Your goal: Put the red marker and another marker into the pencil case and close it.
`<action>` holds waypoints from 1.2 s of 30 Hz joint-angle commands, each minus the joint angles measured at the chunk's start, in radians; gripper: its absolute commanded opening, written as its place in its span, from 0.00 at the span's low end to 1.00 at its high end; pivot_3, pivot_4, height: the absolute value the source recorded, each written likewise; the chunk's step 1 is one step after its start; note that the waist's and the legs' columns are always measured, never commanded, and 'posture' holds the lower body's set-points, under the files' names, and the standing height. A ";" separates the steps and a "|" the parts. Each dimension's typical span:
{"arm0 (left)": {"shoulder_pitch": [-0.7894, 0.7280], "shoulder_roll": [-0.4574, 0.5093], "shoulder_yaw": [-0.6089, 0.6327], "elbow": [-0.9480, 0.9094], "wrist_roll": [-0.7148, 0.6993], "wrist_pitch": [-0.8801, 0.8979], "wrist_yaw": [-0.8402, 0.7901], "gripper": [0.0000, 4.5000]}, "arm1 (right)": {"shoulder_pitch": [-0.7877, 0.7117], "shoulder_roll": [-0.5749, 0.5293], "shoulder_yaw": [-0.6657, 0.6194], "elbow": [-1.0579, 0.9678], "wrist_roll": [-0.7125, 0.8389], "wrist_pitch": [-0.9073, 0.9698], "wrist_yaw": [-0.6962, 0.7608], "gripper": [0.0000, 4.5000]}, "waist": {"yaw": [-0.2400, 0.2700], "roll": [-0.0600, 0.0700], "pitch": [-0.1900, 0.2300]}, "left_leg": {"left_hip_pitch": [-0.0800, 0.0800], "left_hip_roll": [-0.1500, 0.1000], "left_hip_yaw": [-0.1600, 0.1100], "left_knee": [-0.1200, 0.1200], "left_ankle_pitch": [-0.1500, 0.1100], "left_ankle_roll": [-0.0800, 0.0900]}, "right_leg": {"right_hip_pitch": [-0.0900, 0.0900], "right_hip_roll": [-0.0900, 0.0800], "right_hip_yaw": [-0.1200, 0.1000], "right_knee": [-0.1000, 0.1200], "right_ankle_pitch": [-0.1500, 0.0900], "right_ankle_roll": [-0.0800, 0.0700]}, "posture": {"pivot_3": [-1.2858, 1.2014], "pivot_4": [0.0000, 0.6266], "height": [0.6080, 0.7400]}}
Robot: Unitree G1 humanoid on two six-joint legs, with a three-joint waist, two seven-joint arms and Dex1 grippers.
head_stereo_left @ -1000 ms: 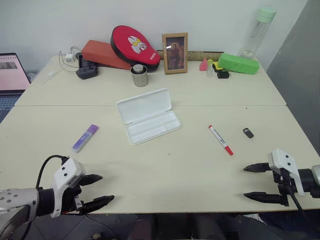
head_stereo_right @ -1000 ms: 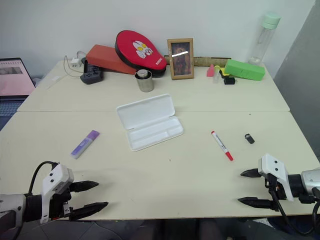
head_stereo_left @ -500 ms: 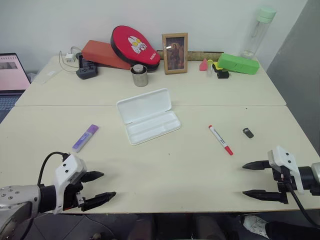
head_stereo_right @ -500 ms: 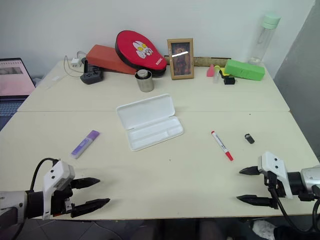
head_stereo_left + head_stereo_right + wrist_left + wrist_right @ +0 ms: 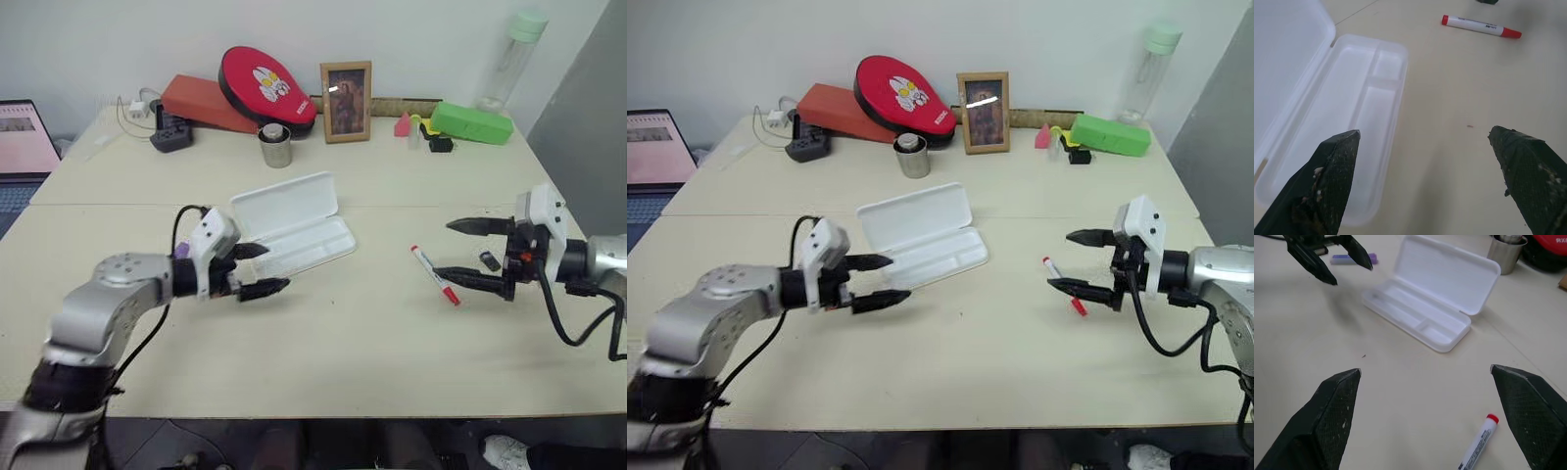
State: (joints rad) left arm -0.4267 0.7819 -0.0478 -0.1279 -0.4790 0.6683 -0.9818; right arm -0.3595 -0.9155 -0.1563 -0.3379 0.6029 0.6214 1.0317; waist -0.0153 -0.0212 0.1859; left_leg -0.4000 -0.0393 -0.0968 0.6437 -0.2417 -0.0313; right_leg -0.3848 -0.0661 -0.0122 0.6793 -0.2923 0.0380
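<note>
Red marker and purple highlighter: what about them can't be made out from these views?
- Right wrist view: the left pincer covers part of the purple highlighter. In the eye views that arm hides nearly all of it.
- Right eye view: the right pincer crosses the middle of the red marker.
- Right wrist view: the picture's edge cuts off the marker's tail.
- All views: the marker's printing is too small to read.

the bench is pale cream, the pencil case plain white, the red marker white-barrelled with a red cap and red tail, and the other marker lilac with a paler end. both the left gripper and the right gripper have black fingers on white housings. at the back are a bright green box, a red oval case with a white cartoon print, an orange-red box, a wood-framed picture, a steel cup and a clear bottle with a mint lid.
</note>
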 commanded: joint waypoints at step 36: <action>-0.216 -0.188 -0.223 0.449 0.349 -0.209 -0.085 0.25 | -0.011 0.009 -0.045 -0.138 0.049 0.027 -0.093 1.00 | -0.014 0.000 0.000 | 0.001 0.000 -0.001 0.002 0.000 0.001 | 0.000 0.000 0.000 0.003 0.001 0.001 | 0.52 0.24 1.00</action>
State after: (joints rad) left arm -0.6426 0.5822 -0.2498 0.3150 -0.1609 0.4593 -1.0610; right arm -0.3664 -0.8953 -0.1667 -0.4365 0.6386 0.6480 0.9504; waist -0.0293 -0.0208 0.1855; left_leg -0.3986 -0.0397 -0.0975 0.6453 -0.2418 -0.0305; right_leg -0.3847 -0.0659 -0.0123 0.6819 -0.2916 0.0388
